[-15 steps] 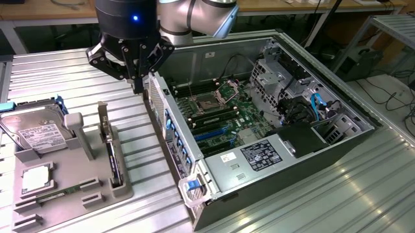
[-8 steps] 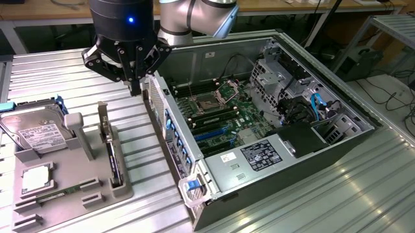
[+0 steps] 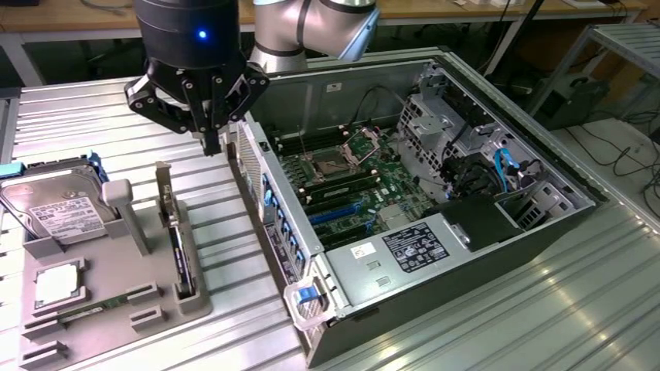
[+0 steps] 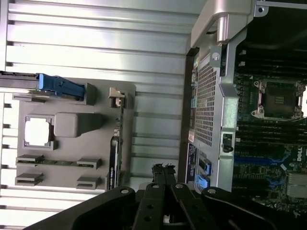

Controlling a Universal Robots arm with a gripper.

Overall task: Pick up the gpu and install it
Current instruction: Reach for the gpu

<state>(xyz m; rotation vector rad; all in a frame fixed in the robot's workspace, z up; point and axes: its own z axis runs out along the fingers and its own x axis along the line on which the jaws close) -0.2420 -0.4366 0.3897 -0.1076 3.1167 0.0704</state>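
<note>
At the exterior view's far left, in a grey holder tray (image 3: 144, 263): a silver hard drive (image 3: 52, 212) with a white label, standing on edge, and toward the lower left corner a square processor chip (image 3: 57, 282) and a narrow memory stick (image 3: 93, 311). Just right of these, standing on edge in the tray's long slot: the gpu (image 3: 178, 251), thin and dark, silver end bracket toward the frame's top, untouched. Up and slightly right of that bracket, in the upper left of the frame: the gripper (image 3: 212, 145), jaws pressed together, holding nothing, tips pointing down at the ribbed metal table (image 3: 124, 100) between card and computer case (image 3: 464, 255). Across the centre and right: the opened case, motherboard (image 3: 351, 182) exposed, blue card slots (image 3: 332, 212) unoccupied as far as can be told. Same layout through the wrist camera: gripper (image 4: 163, 168) with tips touching each other, gpu (image 4: 115, 143) edge-on in the tray (image 4: 98, 143) and apart from the tips, computer case (image 4: 211, 96) on the other side. Judged as the approach of the pick step: nothing lifted, nothing installed. Calls next, most likely, for parting the jaws, lining up over the card's upper edge clear of the bracket, and descending straight enough not to tip or scrape the card in its slot.
</note>
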